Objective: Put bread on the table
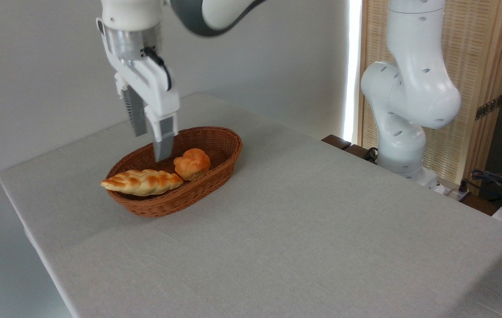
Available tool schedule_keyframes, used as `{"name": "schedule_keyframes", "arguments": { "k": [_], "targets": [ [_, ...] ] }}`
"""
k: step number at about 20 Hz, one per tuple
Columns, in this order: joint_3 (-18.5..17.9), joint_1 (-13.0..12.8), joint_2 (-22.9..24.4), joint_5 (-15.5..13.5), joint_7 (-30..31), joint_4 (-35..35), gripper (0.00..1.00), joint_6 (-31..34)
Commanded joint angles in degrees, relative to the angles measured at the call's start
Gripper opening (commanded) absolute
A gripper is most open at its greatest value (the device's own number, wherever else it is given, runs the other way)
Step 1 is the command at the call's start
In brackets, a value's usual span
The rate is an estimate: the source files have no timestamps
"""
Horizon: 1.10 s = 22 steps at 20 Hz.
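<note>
Bread [141, 182] lies across the wicker basket's [224, 150] near-left rim, we note, long axis left-right, one pointed end overhanging the surface [299, 229], our pincer [152, 145] above with fingers apart, empty.

Arm [215, 13] cut off by top edge. Basket [215, 137] floor partly hidden under bread [141, 182] and bun [192, 163]. Back rim partly hidden behind gripper [150, 143] fingers. Table [303, 229] cropped at bottom and right edges.
</note>
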<state>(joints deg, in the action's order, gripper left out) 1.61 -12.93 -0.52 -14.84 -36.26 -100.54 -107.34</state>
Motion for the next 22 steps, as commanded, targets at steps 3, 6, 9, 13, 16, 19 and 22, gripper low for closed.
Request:
{"name": "schedule_keyframes", "arguments": {
  "k": [3,6,9,13,16,19,22],
  "targets": [
    [6.3,-2.2,0.4,-1.7,4.4,-13.5,1.0,-20.5],
    [6.4,-2.9,-0.8,-0.5,3.9,-14.7,1.0,-24.8],
    [6.4,-3.5,-2.0,3.9,3.8,-14.7,1.0,-27.1],
    [7.2,-4.0,-3.7,7.2,3.8,-14.8,1.0,-27.8],
    [7.6,-4.0,-4.1,9.7,3.8,-15.0,1.0,-27.8],
    [7.7,-4.1,-4.4,12.2,3.8,-15.1,0.7,-27.8],
    [7.6,-4.1,-4.5,12.5,3.8,-15.0,0.31,-27.8]
  ]
}}
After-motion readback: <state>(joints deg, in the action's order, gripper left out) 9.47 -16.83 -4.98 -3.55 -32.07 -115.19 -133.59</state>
